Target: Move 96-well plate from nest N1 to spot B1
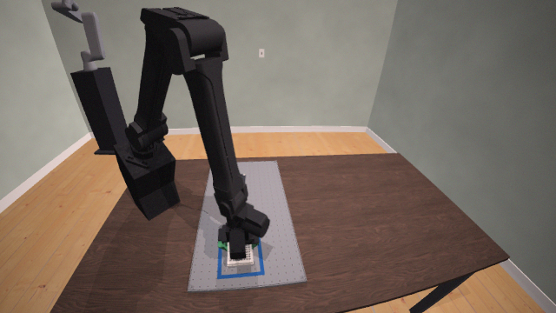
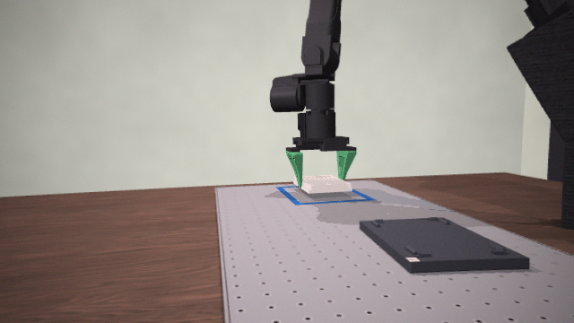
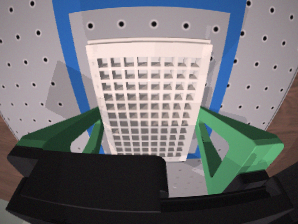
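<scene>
A black jointed arm [image 1: 217,130] reaches down over a white gridded well plate [image 1: 241,258] above a blue taped rectangular outline [image 1: 241,275] on the counter [image 1: 391,226].
</scene>
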{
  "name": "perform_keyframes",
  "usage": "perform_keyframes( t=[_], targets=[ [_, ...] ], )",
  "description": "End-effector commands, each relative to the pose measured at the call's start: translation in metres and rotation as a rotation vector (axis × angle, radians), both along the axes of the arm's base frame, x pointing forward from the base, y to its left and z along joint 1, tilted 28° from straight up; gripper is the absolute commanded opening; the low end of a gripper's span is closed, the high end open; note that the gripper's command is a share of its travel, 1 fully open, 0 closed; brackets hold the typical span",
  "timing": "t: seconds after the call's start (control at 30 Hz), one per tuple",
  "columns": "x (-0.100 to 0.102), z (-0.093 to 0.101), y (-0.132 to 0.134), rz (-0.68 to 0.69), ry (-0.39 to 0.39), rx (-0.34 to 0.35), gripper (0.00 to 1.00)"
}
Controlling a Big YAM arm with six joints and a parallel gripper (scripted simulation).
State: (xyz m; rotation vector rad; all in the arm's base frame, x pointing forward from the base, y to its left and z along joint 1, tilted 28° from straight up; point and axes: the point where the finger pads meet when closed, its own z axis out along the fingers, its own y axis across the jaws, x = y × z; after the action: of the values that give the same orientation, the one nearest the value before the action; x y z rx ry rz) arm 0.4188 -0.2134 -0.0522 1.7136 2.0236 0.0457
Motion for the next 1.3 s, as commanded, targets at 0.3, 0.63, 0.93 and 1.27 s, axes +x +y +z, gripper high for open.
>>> perform_keyframes(
  t=[0.3, 0.63, 0.93, 1.27],
  targets=[
    [0.0014, -0.0022, -0.0058, 0.001, -0.006, -0.008, 0.00],
    [0.0047, -0.0010, -0.0075, 0.001, -0.012, -0.011, 0.00],
    [0.0052, -0.0029, -0.0080, 0.001, -0.011, -0.011, 0.00],
    [0.0056, -0.0042, -0.0083, 0.001, -0.011, -0.011, 0.00]
  ],
)
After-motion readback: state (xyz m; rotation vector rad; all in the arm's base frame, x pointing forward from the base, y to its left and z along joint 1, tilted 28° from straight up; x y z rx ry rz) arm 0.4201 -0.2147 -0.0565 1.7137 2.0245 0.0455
